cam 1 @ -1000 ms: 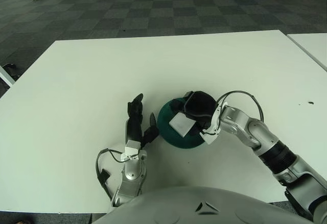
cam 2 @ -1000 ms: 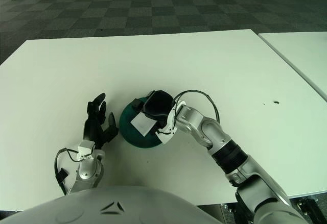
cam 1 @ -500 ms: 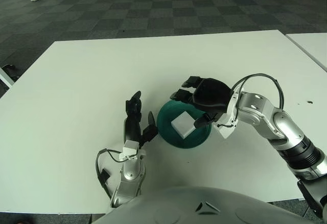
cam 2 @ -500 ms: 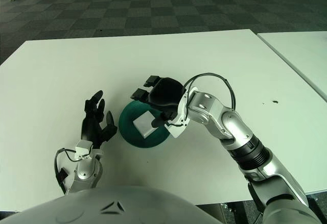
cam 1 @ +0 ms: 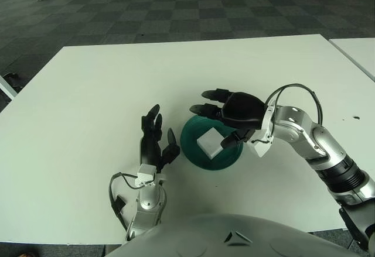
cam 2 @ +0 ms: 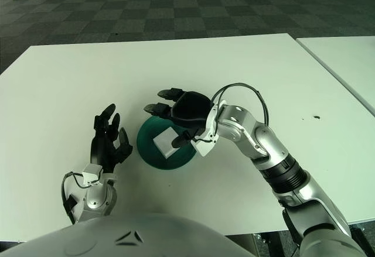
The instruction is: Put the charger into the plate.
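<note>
While charger (cam 1: 210,142) lies in plate (cam 1: 193,151), right robot hand (cam 1: 231,112) spread just above, empty.

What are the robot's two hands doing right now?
Left hand: open, holding nothing, beside the plate.
Right hand: open, empty, above the charger.

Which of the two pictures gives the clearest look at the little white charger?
The left eye view: the charger lies in the green plate with nearly its whole top showing, the right hand open above it. In the right eye view, the thumb crosses more of its corner.
</note>
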`<state>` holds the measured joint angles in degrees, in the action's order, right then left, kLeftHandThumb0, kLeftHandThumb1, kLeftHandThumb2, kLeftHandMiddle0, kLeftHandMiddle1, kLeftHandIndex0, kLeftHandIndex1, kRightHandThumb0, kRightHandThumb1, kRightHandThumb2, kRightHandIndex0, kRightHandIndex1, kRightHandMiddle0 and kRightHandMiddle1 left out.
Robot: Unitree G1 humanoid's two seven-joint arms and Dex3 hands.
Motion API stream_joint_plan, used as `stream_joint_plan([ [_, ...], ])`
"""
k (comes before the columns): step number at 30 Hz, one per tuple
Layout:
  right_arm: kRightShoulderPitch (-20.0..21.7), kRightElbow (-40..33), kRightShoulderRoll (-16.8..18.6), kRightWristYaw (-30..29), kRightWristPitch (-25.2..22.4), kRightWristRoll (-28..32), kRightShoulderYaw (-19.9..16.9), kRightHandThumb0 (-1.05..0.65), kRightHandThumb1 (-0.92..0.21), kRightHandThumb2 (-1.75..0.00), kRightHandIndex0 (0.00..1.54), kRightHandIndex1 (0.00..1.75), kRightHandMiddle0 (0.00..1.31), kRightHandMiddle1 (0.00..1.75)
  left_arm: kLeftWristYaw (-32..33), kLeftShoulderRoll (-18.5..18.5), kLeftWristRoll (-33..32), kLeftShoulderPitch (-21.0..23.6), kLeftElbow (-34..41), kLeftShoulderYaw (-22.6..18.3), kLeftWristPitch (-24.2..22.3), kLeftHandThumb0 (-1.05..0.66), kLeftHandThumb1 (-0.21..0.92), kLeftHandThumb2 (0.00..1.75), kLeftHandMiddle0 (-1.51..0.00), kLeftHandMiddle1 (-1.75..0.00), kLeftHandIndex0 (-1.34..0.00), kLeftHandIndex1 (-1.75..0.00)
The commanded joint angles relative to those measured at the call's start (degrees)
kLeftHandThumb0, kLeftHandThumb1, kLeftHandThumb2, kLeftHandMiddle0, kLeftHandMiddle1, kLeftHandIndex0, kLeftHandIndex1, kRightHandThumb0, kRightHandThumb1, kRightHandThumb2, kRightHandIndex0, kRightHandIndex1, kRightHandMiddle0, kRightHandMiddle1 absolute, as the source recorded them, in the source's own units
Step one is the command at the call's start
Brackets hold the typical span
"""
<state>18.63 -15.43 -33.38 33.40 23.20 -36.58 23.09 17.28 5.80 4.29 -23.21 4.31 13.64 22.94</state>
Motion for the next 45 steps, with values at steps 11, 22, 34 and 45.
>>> stream_joint_plan([
  [11, 5.3, 28.0, 6.3, -12.0, 2.8, 11.1, -6.9, -1.04, -0.92, -0.73, 0.0, 0.0, 0.0, 0.0, -0.5, 3.5, -2.0, -3.0, 4.2, 1.9, -1.2, -0.77, 0.92, 1.03, -0.33, 0.0, -0.03, -0.8],
  [22, -14.5, 18.8, 13.7, -16.5, -3.0, 36.4, -21.9, -1.04, -0.92, -0.84, 0.01, 0.0, 0.0, 0.0, -2.7, 1.9, -4.4, -3.0, 3.9, 1.0, -4.1, -0.83, 0.92, 1.01, -0.31, 0.0, 0.0, -0.75],
  [34, -23.0, 12.0, 23.4, -23.5, -13.8, 48.2, -29.1, -1.05, -0.92, -0.81, 0.02, 0.0, 0.04, 0.38, -4.0, 0.9, -1.6, -3.1, 4.1, -1.0, -4.0, -0.85, 0.92, 1.01, -0.29, 0.0, 0.0, -0.72],
  [45, -27.1, 8.4, 28.6, -26.9, -15.6, 48.5, -29.3, -1.03, -0.92, -0.72, 0.14, 0.02, 0.01, 0.84, -7.0, 1.2, -4.2, -2.9, 2.6, -2.7, -3.0, -0.86, 0.92, 0.99, -0.3, 0.0, 0.0, -0.73],
])
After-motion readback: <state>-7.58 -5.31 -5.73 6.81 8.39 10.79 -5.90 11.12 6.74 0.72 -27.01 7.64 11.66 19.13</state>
